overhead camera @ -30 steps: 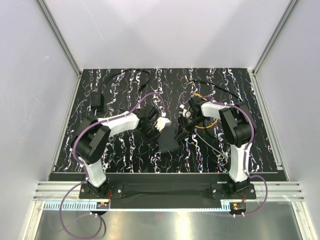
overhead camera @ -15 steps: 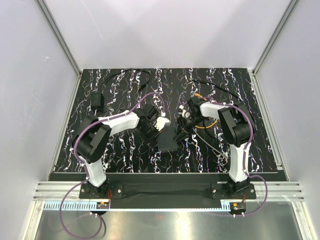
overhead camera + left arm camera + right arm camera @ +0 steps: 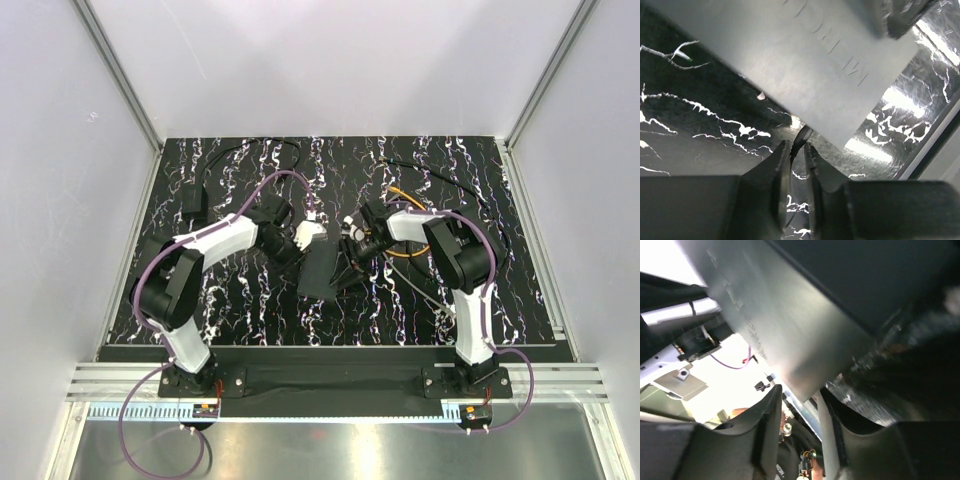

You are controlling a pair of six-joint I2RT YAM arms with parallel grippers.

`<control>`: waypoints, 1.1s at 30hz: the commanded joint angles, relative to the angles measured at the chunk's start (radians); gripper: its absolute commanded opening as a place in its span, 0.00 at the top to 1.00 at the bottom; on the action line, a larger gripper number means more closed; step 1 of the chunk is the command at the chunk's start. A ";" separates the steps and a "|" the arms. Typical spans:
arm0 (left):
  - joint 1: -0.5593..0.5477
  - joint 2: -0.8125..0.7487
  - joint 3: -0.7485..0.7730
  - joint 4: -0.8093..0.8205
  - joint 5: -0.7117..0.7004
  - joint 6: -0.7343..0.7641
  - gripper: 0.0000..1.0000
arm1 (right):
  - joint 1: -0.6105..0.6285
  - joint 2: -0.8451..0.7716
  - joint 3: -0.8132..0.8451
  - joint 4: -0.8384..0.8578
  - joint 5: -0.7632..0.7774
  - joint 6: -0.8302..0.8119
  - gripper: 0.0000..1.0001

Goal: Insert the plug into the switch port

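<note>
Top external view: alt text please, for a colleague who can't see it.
The left gripper and right gripper sit at the far end of a flat black box, one on each side, mid-way across a black marbled table. A small black block with a cord lies far left; an orange cable loops right of the grippers.

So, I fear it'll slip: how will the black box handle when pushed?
The box looks rigid, with flat faces and straight edges. Thin and flat, it likely slides rather than rolls. Its smooth face may slip in a pinch.

Small blk block (image 3: pixel 192 201), rear-left
</note>
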 commanded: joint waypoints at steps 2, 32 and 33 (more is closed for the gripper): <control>-0.019 -0.062 0.013 0.016 0.159 0.071 0.73 | 0.023 0.022 0.078 0.088 -0.044 0.029 0.57; 0.115 -0.460 0.166 0.012 0.084 -0.238 0.41 | -0.339 -0.222 0.354 -0.472 0.515 -0.626 0.27; 0.115 -0.458 0.167 0.005 0.078 -0.239 0.41 | -0.339 -0.212 0.357 -0.471 0.522 -0.633 0.31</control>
